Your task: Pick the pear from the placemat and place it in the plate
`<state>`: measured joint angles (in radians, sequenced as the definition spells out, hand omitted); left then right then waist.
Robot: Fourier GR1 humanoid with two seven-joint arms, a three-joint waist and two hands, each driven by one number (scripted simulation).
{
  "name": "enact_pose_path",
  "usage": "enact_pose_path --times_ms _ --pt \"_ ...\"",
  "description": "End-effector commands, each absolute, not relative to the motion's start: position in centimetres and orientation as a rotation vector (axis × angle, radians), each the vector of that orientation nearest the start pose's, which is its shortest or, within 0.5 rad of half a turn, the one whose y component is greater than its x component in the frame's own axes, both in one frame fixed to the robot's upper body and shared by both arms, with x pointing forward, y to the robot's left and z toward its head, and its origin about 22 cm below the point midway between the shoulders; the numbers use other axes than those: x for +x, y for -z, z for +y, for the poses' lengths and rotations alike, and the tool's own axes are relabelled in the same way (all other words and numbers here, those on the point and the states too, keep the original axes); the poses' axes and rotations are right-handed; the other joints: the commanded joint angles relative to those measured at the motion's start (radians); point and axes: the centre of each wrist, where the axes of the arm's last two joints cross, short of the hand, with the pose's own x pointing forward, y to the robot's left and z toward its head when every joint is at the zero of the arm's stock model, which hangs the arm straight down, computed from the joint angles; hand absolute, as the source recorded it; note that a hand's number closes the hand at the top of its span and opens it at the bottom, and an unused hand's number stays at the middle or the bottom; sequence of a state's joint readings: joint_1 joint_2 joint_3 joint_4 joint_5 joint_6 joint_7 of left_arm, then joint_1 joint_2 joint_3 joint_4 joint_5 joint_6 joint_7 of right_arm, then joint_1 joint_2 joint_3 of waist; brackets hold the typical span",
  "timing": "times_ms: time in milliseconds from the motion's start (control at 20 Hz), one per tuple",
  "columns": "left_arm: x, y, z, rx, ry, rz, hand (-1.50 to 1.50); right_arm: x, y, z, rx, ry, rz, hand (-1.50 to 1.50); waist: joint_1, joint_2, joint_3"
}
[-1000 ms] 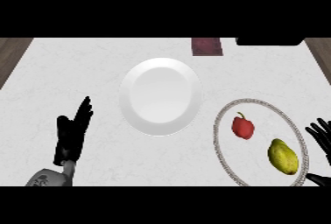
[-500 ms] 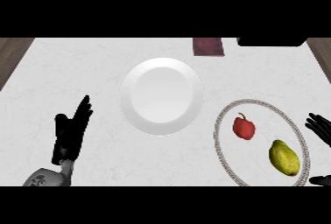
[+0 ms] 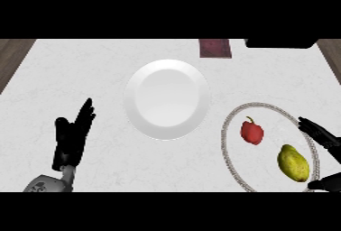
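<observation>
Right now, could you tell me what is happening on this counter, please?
Nothing is held yet. The yellow-green pear lies on the round placemat beside a red pepper. The right robot hand is open at the placemat's right edge, next to the pear but not around it. The white plate sits to the left of the placemat with nothing on it. The left robot hand rests open at the lower left.

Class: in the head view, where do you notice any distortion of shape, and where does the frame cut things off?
Head view: the round plate looks taller than wide; the placemat stretches likewise; the right hand is cut off by the right edge; the pear shows whole.
</observation>
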<state>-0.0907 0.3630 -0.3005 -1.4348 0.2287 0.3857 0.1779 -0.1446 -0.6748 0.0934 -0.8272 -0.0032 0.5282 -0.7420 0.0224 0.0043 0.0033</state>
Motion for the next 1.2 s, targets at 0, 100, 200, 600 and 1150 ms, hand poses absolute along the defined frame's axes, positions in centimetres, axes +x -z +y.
enact_pose_path --times_ms 0,100,200,600,1150 --pt "24.6 1.2 24.9 0.239 0.037 -1.292 0.00 23.0 4.5 -45.5 0.314 -0.637 -1.542 -1.50 -0.002 0.000 0.000" --pt "25.0 1.5 24.7 0.250 0.035 -1.280 0.00 23.2 4.2 -44.9 0.342 -0.668 -1.538 -1.50 -0.012 -0.001 -0.001" --pt "24.8 1.2 25.8 0.254 0.048 -1.289 0.00 24.2 3.4 -45.5 0.340 -0.668 -1.554 -1.50 -0.001 0.000 0.000" --pt "25.3 1.7 24.9 0.243 0.026 -1.276 0.00 25.2 6.1 -41.1 0.365 -0.694 -1.541 -1.50 -0.011 -0.001 -0.002" --pt "25.5 1.5 22.8 0.233 0.040 -1.302 0.00 26.9 5.7 -40.4 0.331 -0.757 -1.576 1.50 -0.015 -0.003 -0.002"
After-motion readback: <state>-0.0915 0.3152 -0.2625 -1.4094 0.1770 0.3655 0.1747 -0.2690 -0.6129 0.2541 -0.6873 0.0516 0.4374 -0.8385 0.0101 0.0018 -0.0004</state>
